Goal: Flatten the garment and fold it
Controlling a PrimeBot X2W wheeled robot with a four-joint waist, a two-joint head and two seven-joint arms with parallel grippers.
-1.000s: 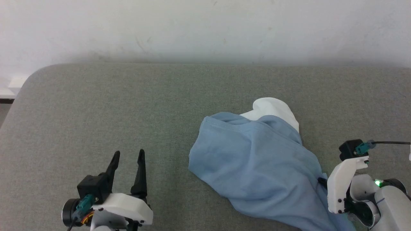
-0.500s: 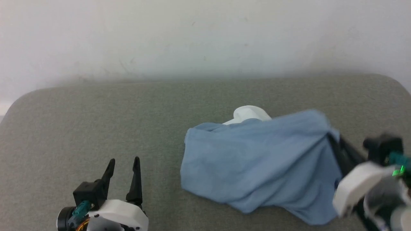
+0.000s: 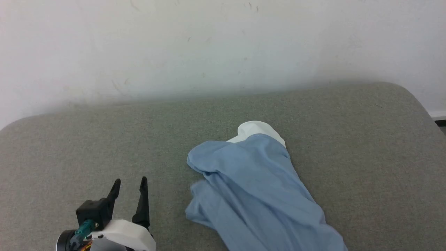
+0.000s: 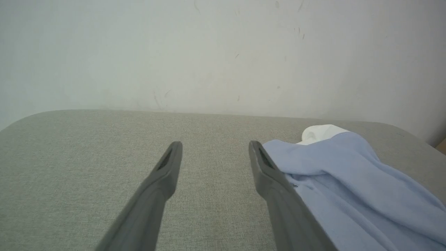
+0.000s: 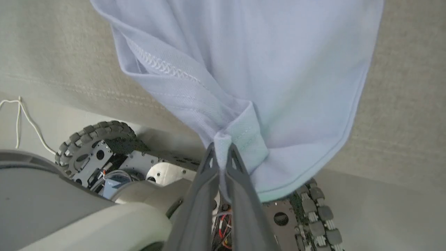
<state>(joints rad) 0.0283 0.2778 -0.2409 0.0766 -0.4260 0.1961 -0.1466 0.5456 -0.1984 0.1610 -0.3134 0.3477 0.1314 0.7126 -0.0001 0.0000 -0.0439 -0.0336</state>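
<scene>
The garment [image 3: 251, 184], a light-blue T-shirt, lies bunched in a long strip on the grey padded table [image 3: 76, 146], running from the middle down to the bottom right edge of the head view. My left gripper [image 3: 129, 183] stands open at the lower left, apart from the cloth. In the left wrist view the left gripper [image 4: 213, 148] has bare table between its fingers, and the garment [image 4: 352, 174] lies just right of the right finger. My right gripper [image 5: 220, 149] is shut on a pinched fold of the garment [image 5: 261, 62] near its hem, which hangs past the table's front edge.
A white piece of cloth [image 3: 256, 129] peeks out from under the garment's far end. A pale wall [image 3: 223, 45] rises behind the table. The table's rounded corner [image 3: 414, 101] is at the far right. The robot's wheeled base [image 5: 101, 146] shows under my right gripper.
The head camera has shifted. My right gripper closed on the garment and drew it toward the near edge, leaving the head view. The cloth is now stretched long. The left gripper stayed open.
</scene>
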